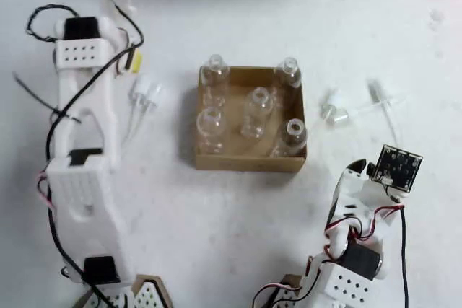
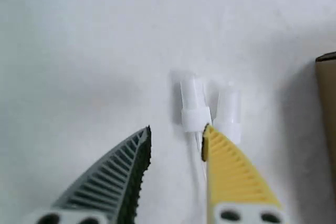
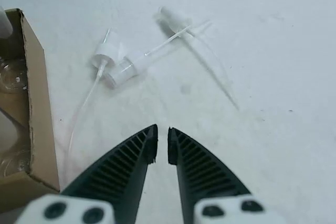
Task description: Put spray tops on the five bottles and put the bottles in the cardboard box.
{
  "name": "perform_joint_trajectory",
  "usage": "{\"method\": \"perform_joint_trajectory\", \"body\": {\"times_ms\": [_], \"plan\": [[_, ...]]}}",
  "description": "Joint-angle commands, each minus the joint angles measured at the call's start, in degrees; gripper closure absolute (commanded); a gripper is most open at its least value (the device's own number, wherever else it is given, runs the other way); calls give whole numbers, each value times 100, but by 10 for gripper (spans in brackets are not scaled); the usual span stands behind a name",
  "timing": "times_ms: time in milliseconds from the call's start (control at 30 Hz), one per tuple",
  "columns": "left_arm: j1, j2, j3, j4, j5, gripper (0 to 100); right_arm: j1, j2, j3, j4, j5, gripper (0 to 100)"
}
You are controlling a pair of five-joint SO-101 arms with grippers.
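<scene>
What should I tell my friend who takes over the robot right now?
Left gripper: open, empty, right beside two white plastic spray tops lying on the white table.
Right gripper: almost shut, empty, near three more white spray tops lying loose on the table.
Five clear bottles stand upright in the brown cardboard box, all without tops.
Done: bottles are in the box.
Left: fit all five tops onto the bottles.
</scene>
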Motion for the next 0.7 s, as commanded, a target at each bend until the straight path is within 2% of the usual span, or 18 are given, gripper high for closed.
{"method": "perform_joint_trajectory", "body": {"times_ms": [0,333,467,667], "plan": [[110,1156,-1679,44,114,869,48,-31,-18,-259,9,981],[154,2993,-3877,404,158,865,40,-31,-18,-259,9,981],[207,3169,-4220,730,343,864,40,-31,-18,-259,9,981],[171,3275,-4193,747,360,864,40,-31,-18,-259,9,981]]}}
